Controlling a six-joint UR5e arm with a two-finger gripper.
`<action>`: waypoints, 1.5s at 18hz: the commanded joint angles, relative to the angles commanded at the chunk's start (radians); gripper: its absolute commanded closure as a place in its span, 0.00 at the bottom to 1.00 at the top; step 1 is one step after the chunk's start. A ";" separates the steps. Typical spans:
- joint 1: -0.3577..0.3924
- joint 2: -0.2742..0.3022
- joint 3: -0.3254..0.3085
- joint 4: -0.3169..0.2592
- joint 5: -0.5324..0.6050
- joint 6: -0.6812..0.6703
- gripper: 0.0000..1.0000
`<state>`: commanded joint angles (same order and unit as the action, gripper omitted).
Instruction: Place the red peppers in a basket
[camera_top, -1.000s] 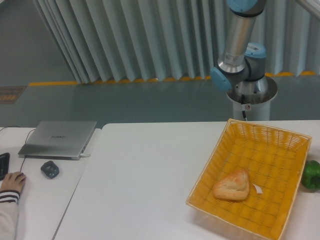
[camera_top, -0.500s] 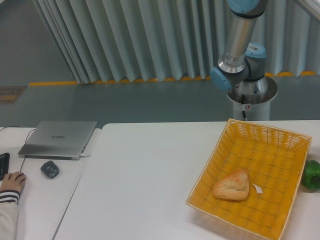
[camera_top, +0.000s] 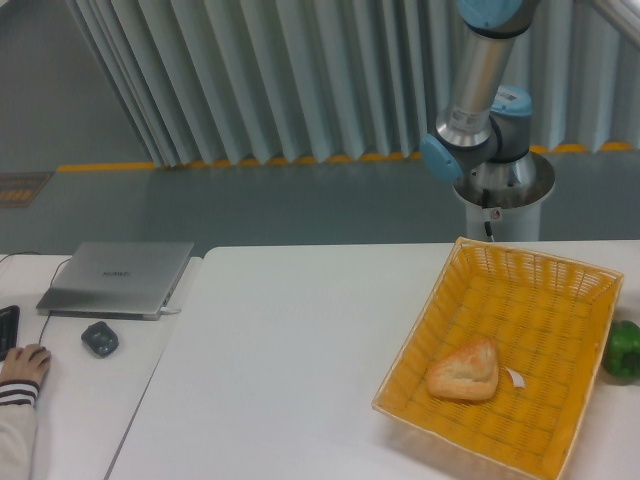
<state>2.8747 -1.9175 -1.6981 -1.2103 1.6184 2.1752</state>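
A yellow wicker basket (camera_top: 560, 275) stands on the right part of the white table (camera_top: 290, 350). Inside it lies a piece of bread (camera_top: 465, 371) and a small white scrap (camera_top: 515, 378). No red pepper shows anywhere in the view. Only the arm's base and lower links (camera_top: 485, 120) rise behind the table at the upper right; the gripper itself is out of the picture.
A green pepper (camera_top: 624, 349) sits at the right edge, just outside the basket. On a side table to the left are a closed laptop (camera_top: 118, 276), a dark mouse (camera_top: 99, 338) and a person's hand (camera_top: 22, 366). Grey curtains hang behind.
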 joint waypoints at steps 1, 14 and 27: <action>0.000 0.000 0.000 0.000 0.000 0.005 0.46; 0.051 0.037 0.035 -0.049 0.008 0.124 0.64; -0.035 0.161 0.121 -0.296 -0.078 -0.037 0.64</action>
<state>2.8396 -1.7565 -1.5769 -1.5063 1.5402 2.1386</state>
